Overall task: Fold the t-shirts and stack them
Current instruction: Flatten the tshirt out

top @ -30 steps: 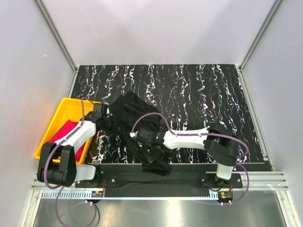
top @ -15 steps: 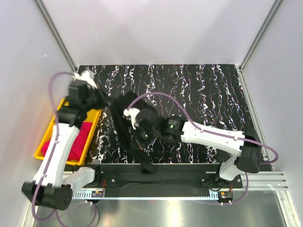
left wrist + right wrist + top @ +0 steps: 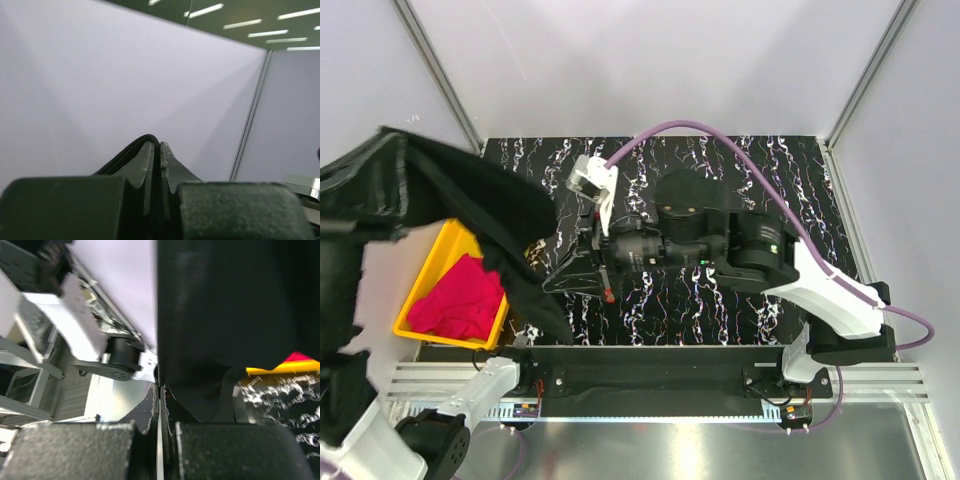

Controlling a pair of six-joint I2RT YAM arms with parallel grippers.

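Observation:
The black t-shirt [image 3: 470,205] hangs in the air, stretched from the upper left down toward the table's front left. My left gripper [image 3: 159,145] is shut on it, a black cloth edge folded over its fingertips; in the top view that gripper is blurred at the left edge. Further down, my right gripper [image 3: 560,278] is shut at the shirt's lower edge, and in the right wrist view the black cloth [image 3: 225,315] comes down to the closed fingertips [image 3: 161,389]. The pink t-shirt [image 3: 455,302] lies crumpled in the yellow tray [image 3: 428,268].
The black marbled table top [image 3: 740,180] lies below the raised arms. Grey walls and aluminium posts [image 3: 440,75] enclose the cell. The right arm's purple cable [image 3: 720,140] arches over the table. The tray's yellow rim [image 3: 280,370] shows past the cloth.
Both arms have lifted the black t-shirt off the table. The left arm rose high toward the camera with it; the right arm rose and swung back, pulling the cloth taut.

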